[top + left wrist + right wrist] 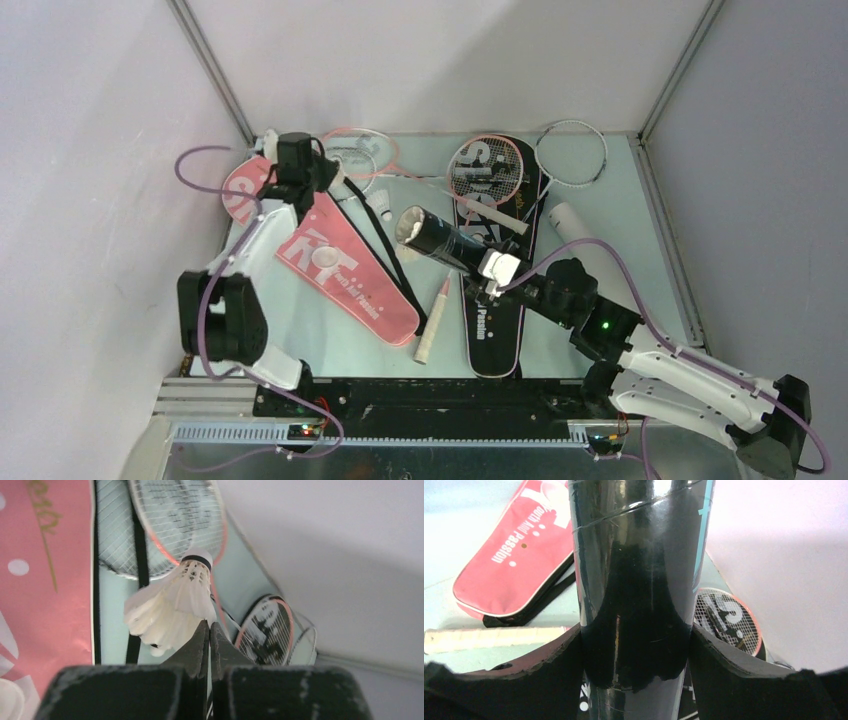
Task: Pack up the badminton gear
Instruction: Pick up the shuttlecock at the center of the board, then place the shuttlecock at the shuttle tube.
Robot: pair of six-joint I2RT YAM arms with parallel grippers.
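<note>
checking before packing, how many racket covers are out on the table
2. The pink cover lies on the left; the black cover lies in the middle, a pink-framed racket resting on its far end. No other shows.

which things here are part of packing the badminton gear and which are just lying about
Gear: shuttlecock in the left gripper, black tube in the right gripper, white tube, pink cover, black cover, pink-framed racket, white-framed racket.
Not gear: table, walls; no stray item shows.
</note>
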